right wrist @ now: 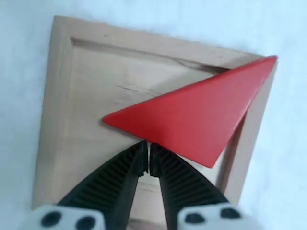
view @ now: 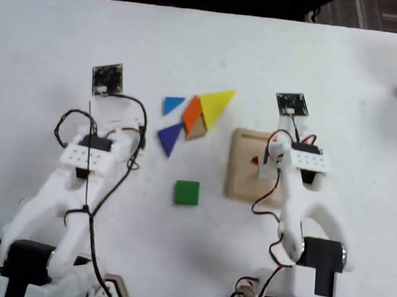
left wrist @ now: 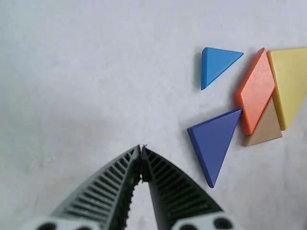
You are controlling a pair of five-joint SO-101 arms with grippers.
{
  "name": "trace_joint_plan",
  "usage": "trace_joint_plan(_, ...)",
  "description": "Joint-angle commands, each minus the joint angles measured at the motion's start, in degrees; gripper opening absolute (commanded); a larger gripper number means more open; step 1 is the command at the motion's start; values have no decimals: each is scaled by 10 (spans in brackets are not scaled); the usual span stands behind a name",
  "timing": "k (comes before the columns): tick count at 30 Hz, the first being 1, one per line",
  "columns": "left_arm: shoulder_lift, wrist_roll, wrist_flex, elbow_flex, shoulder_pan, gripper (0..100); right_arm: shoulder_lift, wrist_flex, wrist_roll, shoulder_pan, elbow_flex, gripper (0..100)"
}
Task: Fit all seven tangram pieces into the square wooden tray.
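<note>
Tray (view: 241, 176) holds one red triangle (right wrist: 192, 120); six pieces (view: 193, 114) outside; left fingers (left wrist: 115, 187) and right fingers (right wrist: 115, 184) closed.

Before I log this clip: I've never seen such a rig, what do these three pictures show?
Two robot arms sit side by side at a table. One picture looks down from a fixed camera; the other two come from cameras on each arm's wrist. The left gripper is shut, near a light blue triangle, orange parallelogram, yellow triangle, tan triangle and dark blue triangle. A green square lies apart. The right gripper, shut, holds nothing; its tips sit at a red triangle lying in the wooden tray, one corner over the rim.
</note>
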Motion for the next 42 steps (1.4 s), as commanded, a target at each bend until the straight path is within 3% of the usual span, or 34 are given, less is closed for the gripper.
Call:
trace_joint_plan(1, -25, -4, -17, -4, -6, 21, 11, 4, 4, -23, -35, 18)
trace_joint_plan(17, -25, -4, -17, -4, -6, 21, -28, 24, -3, -20, -40, 18)
trace_joint_plan(25, -25, -4, -17, -4, -6, 21, -55, 43, -11, 53, -8, 18)
trace_joint_plan(32, -25, -4, -17, -4, -6, 21, -50, 50, -4, 64, -4, 18)
trace_joint_plan(38, -25, -4, -17, -4, -6, 21, -15, -31, 8, 62, -13, 18)
trace_joint_plan(42, -25, -4, -17, -4, -6, 21, 21, -15, 4, 65, -57, 18)
